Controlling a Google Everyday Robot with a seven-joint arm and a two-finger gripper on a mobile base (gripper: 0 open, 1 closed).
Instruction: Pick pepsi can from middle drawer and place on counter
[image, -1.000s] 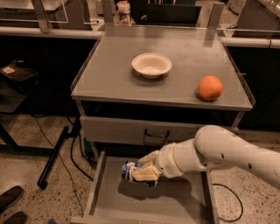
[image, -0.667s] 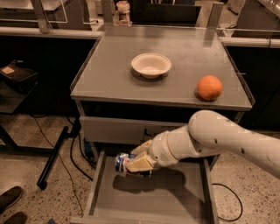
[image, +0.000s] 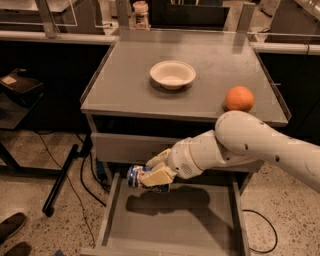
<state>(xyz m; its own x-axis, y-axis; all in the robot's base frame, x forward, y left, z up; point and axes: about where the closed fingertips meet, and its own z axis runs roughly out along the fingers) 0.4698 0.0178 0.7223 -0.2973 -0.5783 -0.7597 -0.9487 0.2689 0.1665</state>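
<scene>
Nearest, low and to the left of the hand, two dark shoes (image: 12, 239) are seen on the speckled floor. One middle drawer (image: 170, 227) is pulled open below the hand, its flat grey floor bare apart from a shadow cast under the arm. One hand (image: 150, 172) is found over the rear left part of that drawer, clenched around one pepsi can (image: 134, 176). The can is held on its side, clear of the drawer floor, with its blue end showing left of the pale fingers (image: 160, 176). Just behind the hand, one closed drawer front (image: 125, 148) is seen. Above and beyond the hand lies one worktop (image: 125, 80), and two things are carried on it: one white bowl (image: 172, 74) roughly straight beyond the hand, and one orange fruit (image: 239, 98) further right, near the edge. Farthest from the hand, past the worktop's rear edge, one small jar (image: 141, 12) is made out.
</scene>
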